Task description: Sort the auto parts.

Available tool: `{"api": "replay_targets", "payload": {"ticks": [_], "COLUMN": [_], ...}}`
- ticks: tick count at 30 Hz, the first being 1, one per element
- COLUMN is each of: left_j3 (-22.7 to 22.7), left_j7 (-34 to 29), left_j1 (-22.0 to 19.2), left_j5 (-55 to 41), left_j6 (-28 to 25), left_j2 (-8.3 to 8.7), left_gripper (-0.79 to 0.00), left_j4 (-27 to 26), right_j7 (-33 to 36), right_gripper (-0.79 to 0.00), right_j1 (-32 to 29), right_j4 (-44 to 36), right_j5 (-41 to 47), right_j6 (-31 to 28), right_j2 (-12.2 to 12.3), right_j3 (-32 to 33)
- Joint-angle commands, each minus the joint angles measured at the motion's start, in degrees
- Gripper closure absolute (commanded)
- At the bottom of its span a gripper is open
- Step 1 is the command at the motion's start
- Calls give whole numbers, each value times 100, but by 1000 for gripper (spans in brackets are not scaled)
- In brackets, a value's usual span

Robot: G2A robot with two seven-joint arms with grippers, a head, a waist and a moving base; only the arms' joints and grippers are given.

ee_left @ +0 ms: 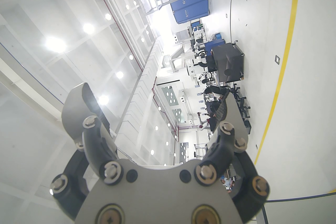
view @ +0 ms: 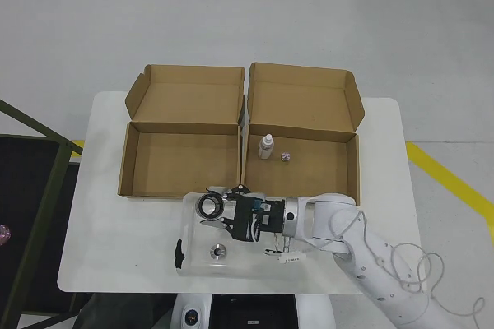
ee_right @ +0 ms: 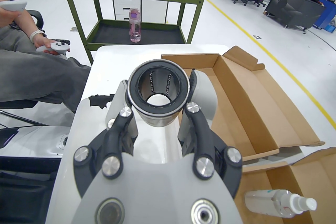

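Right gripper (view: 216, 209) is clamped on the linear bearing (ee_right: 157, 101). One finger sits on each side of the metal sleeve, and the black end ring and open bore face the wrist camera. The bearing is over the far-left corner of the clear tray (view: 199, 261); it's well clear of the tray floor.

In the tray there's a small round metal part (view: 220, 252) near the left end and a black piece (view: 179, 253) at the left rim.

Just past the tray's far edge are two open cardboard boxes side by side. The left box (view: 185, 160) is bare inside. The right box (view: 321, 169) holds a white spray bottle (view: 266, 147) with a small part (view: 285, 155) just beside it.

Left gripper (ee_left: 156, 92) points out across the room, a little above level, fingers spread wide, holding nothing.
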Motion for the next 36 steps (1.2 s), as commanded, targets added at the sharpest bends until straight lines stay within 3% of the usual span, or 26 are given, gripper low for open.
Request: {"api": "replay_targets", "payload": {"ticks": [1, 15, 36], "left_j3": [0, 0, 0], "left_j7": [0, 0, 0], "left_j1": [0, 0, 0], "left_j5": [0, 0, 0], "left_j6": [0, 0, 0], "left_j2": [0, 0, 0], "left_gripper": [-785, -785, -785], "left_j4": [0, 0, 0], "right_j7": [-23, -20, 683], "right_gripper": [0, 0, 0], "right_j1": [14, 561, 2058], "right_j4": [2, 527, 2202], "right_j5": [15, 19, -28], "right_j6": [41, 622, 1727], "right_j2": [0, -166, -798], "right_j3": [48, -182, -1186]}}
